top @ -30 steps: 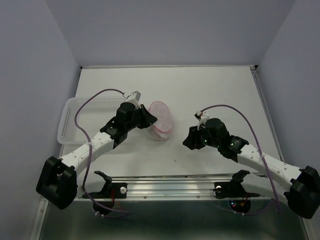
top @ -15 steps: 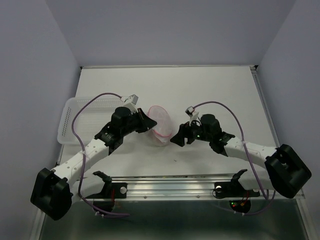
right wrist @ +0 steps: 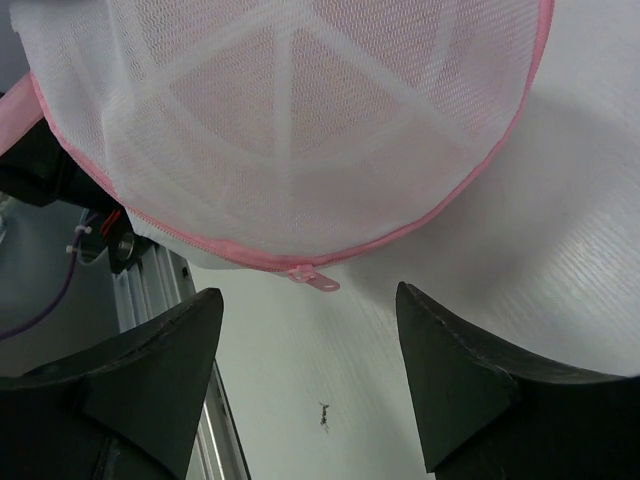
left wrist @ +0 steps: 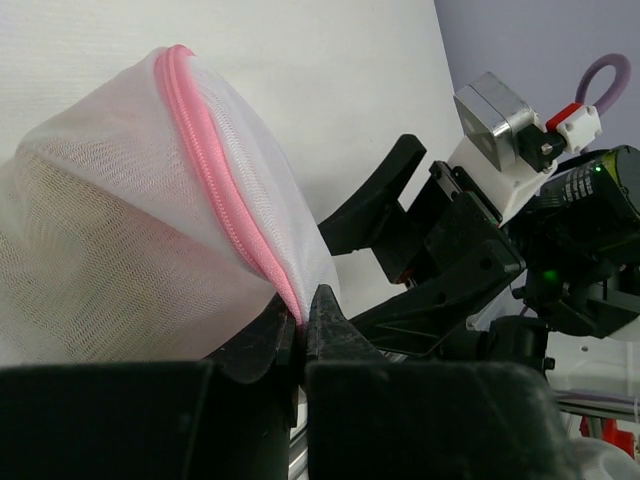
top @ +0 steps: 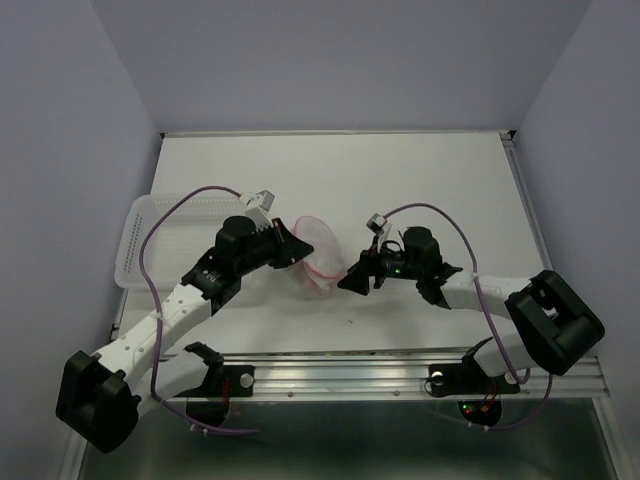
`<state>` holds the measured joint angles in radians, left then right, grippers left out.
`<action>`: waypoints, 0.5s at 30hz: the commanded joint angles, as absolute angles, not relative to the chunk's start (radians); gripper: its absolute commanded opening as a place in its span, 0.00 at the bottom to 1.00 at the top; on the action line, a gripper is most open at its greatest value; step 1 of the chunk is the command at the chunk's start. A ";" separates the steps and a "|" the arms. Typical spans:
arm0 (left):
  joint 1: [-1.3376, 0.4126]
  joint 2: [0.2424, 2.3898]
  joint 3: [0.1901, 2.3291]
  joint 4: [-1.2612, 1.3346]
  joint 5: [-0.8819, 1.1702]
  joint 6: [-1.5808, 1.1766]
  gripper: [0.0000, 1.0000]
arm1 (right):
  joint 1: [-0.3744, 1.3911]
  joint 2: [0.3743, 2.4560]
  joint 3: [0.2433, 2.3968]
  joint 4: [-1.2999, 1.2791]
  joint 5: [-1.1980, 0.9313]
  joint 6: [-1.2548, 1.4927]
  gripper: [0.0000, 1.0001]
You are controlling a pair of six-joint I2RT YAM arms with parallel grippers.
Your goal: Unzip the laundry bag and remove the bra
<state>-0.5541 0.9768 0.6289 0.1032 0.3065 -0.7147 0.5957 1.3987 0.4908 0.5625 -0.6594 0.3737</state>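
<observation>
A white table [top: 420,190] runs back to lavender walls [top: 330,60]. At mid-table the left gripper [left wrist: 303,320] is pinched on the pink trim of the laundry bag [top: 318,255]. The right gripper [right wrist: 305,300] gapes wide just beside the zipper pull [right wrist: 315,279] (only the right wrist view shows it). The mesh blurs whatever is in the bag. A white basket [top: 140,250] lies at the left edge.

Over the near edge of the flat white table [top: 430,170], the top camera looks down on all of it. Both wrist cameras sit close, facing opposite sides of the small round pink-trimmed white mesh laundry bag [top: 318,252], which every view shares.
</observation>
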 commanded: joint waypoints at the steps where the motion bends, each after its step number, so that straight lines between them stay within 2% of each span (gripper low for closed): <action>1: -0.554 0.927 0.643 0.132 0.341 -0.693 0.00 | 0.586 1.422 0.476 0.712 -0.753 0.376 0.75; 6: -0.552 0.914 0.641 0.140 0.350 -0.698 0.00 | 0.586 1.446 0.482 0.765 -0.822 0.388 0.74; 15: -0.554 0.914 0.650 0.147 0.365 -0.704 0.00 | 0.586 1.526 0.500 0.873 -0.905 0.425 0.65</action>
